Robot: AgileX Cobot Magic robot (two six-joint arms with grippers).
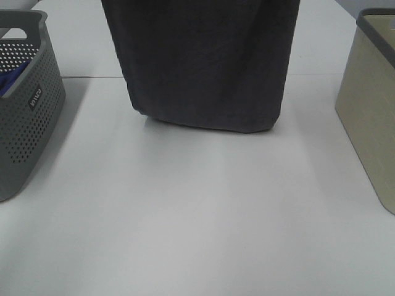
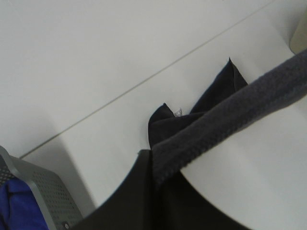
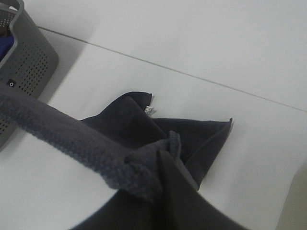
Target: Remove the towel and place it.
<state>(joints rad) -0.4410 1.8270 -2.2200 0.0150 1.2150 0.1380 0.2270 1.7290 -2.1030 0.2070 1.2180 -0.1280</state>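
Note:
The dark charcoal towel (image 1: 203, 61) hangs spread out over the middle of the white table (image 1: 185, 216); its top runs out of the exterior view. In the left wrist view its top edge (image 2: 230, 115) stretches taut away from my left gripper (image 2: 153, 167), which is shut on one upper corner. In the right wrist view the edge (image 3: 72, 139) runs from my right gripper (image 3: 160, 167), shut on the other corner. The towel's lower end lies folded on the table, with a small white tag (image 3: 149, 109) at one corner. Both grippers are out of the exterior view.
A grey perforated basket (image 1: 24, 105) stands at the left edge with a blue cloth (image 1: 9, 80) inside. A beige basket (image 1: 370, 105) stands at the right edge. A seam runs across the table behind the towel.

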